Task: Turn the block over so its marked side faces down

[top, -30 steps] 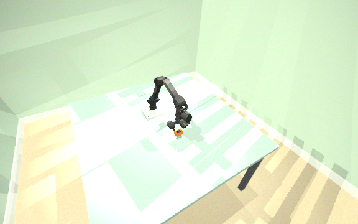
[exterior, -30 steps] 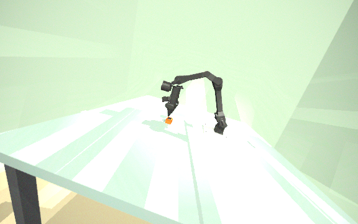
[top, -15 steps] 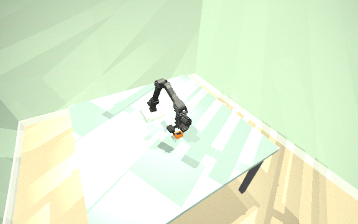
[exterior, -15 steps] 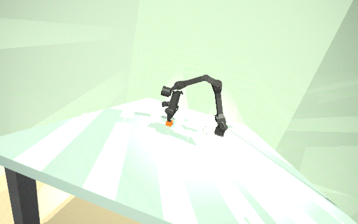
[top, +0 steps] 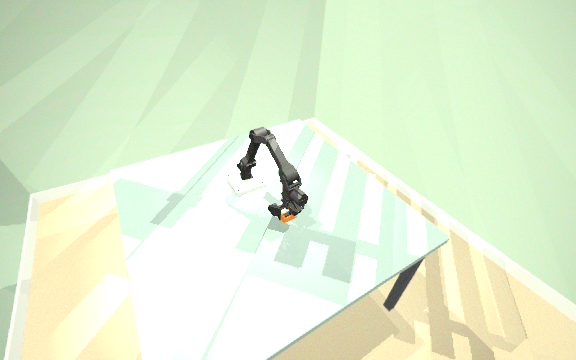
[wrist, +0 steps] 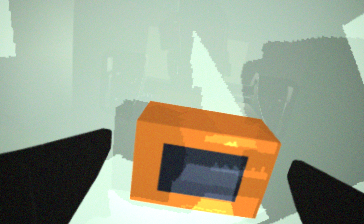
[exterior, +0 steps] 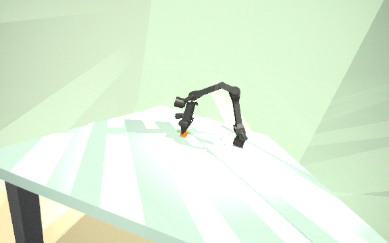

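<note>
The orange block rests on the table. Its dark rectangular mark faces up toward the wrist camera. My gripper is open and low over the block. In the wrist view one finger is left of the block and the other right of it, with a gap on each side. The right gap looks narrower. The block looks turned a little relative to the fingers. Its underside is hidden.
The arm's white base plate stands behind the block on the table. The table's front edge is well away from the block. Hard-edged shadows and bright patches cross the table top.
</note>
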